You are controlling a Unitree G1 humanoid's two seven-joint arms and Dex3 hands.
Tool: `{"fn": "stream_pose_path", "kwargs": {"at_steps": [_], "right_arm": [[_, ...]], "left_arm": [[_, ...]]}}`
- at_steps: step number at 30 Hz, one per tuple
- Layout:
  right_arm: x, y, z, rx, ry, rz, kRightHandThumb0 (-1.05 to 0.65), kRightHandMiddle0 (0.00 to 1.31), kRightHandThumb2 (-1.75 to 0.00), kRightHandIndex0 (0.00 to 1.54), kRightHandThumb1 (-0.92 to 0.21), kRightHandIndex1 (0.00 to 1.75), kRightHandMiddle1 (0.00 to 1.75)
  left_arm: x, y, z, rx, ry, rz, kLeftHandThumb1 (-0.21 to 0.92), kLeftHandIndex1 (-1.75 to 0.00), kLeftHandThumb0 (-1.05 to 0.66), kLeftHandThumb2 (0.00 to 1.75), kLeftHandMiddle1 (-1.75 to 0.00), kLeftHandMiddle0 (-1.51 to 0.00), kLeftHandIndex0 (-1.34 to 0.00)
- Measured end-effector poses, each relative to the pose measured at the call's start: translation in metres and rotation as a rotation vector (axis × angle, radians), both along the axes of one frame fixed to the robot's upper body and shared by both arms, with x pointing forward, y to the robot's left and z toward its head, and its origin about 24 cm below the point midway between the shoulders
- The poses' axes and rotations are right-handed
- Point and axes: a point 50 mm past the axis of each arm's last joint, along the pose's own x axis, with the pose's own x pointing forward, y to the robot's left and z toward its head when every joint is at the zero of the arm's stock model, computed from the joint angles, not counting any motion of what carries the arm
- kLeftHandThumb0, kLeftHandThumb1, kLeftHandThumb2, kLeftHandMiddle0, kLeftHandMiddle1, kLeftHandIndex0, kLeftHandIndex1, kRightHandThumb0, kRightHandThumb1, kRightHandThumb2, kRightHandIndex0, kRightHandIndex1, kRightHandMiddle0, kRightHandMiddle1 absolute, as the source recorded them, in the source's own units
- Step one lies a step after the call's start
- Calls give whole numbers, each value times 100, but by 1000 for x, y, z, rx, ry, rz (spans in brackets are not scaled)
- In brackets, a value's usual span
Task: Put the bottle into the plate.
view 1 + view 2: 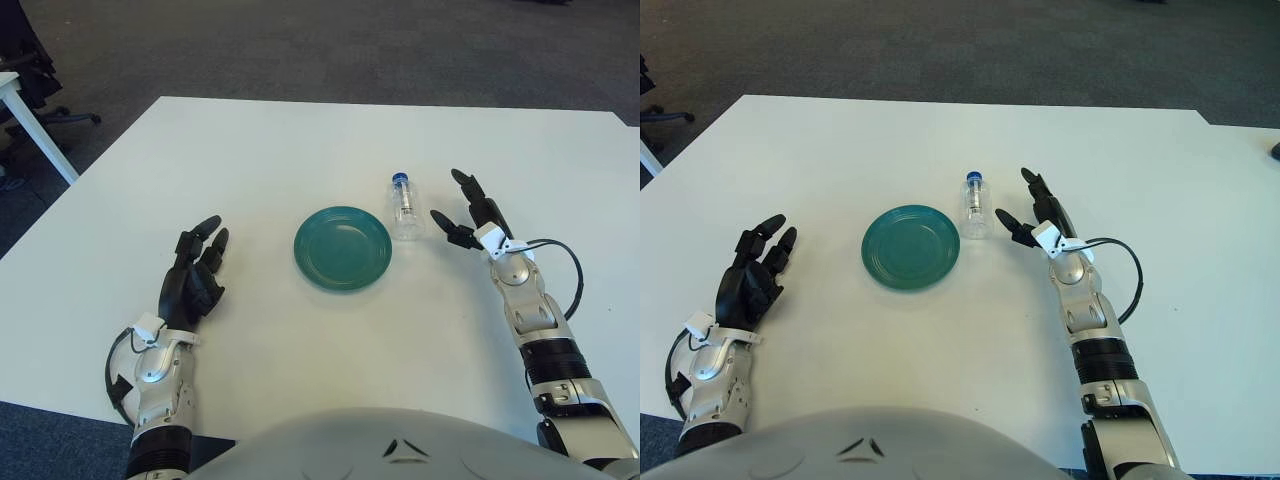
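The bottle (pixel 405 208), clear with a blue cap, is seen lying on its side on the white table (pixel 300 150), cap pointing away from the robot, just beside the far right edge of the green plate (pixel 342 247); whether the two touch cannot be told. Nearest the camera, a grey rounded part of the robot's body (pixel 400 445) is cut off by the bottom edge. The left hand (pixel 193 278) is shown well left of the plate, fingers relaxed and holding nothing. The right hand (pixel 470 212) is shown just right of the bottle, fingers spread with a gap between them and the bottle, grasping nothing. A black cable (pixel 565 270) is looped beside the right forearm. Only in the left eye view are a white table leg (pixel 35 130) and a chair base (pixel 50 115) shown at far left on the dark carpet (pixel 300 40); in the right eye view only a trace of them is left at the edge.
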Motion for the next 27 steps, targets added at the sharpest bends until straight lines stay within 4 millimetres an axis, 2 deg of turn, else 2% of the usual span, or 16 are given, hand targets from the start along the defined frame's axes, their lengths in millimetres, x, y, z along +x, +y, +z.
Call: {"fn": "stream_pose_path", "kwargs": {"at_steps": [15,27], "right_arm": [[1,-1,2,-18,-10,6,-105,0,-53,14,-92,1,49],[8,-8,18,-217,-57,56,-105,0,-48,17,-92,2,57]], "left_arm": [[1,-3,0,2,2,2,92,-74,-90,97,0,-29,0],[3,-6,0,7,1,2,92,-74,-90,97,0,-29,0]]}}
